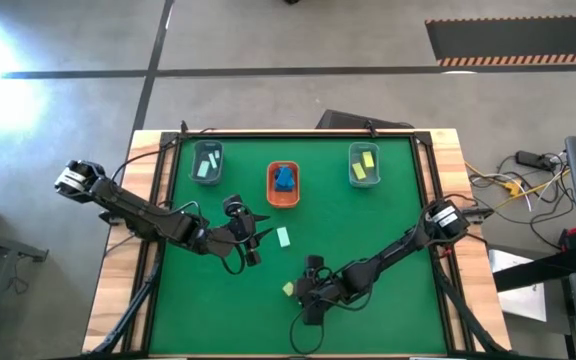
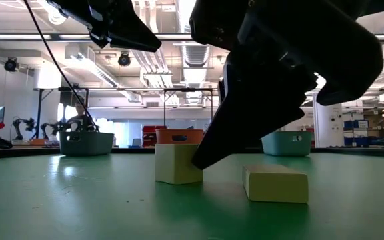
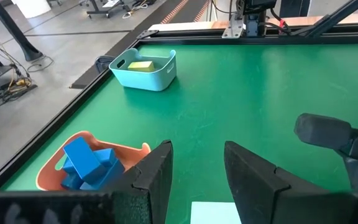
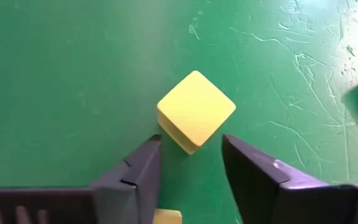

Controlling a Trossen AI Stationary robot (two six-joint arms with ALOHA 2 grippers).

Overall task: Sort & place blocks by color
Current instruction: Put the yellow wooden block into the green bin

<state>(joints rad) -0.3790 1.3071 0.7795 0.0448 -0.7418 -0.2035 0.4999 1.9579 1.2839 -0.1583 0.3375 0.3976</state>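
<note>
A yellow block (image 4: 196, 111) stands on the green table (image 1: 388, 220) near its front edge, also visible in the low view (image 2: 177, 163). My right gripper (image 4: 191, 140) slants down at it, open, with the block's near corner between its fingertips. A second pale yellow block (image 2: 275, 183) lies closer to the front edge, under that arm. A mint block (image 1: 283, 237) lies flat just beyond my left gripper (image 1: 260, 240), which hangs open above the table and holds nothing. Cut off by the bottom edge in the left wrist view is part of the mint block. My right gripper has one fingertip (image 4: 154, 146) right at the yellow block's shaded side face (image 4: 166, 132); whether it touches, I cannot tell. The other fingertip (image 4: 229, 143) stands apart from the block. The block rests on the table.
Three trays stand in a row at the back: a grey one (image 1: 206, 160) with mint blocks, an orange one (image 1: 283, 184) with blue blocks, a teal one (image 1: 364, 165) with yellow blocks. Free table lies to the right and front left.
</note>
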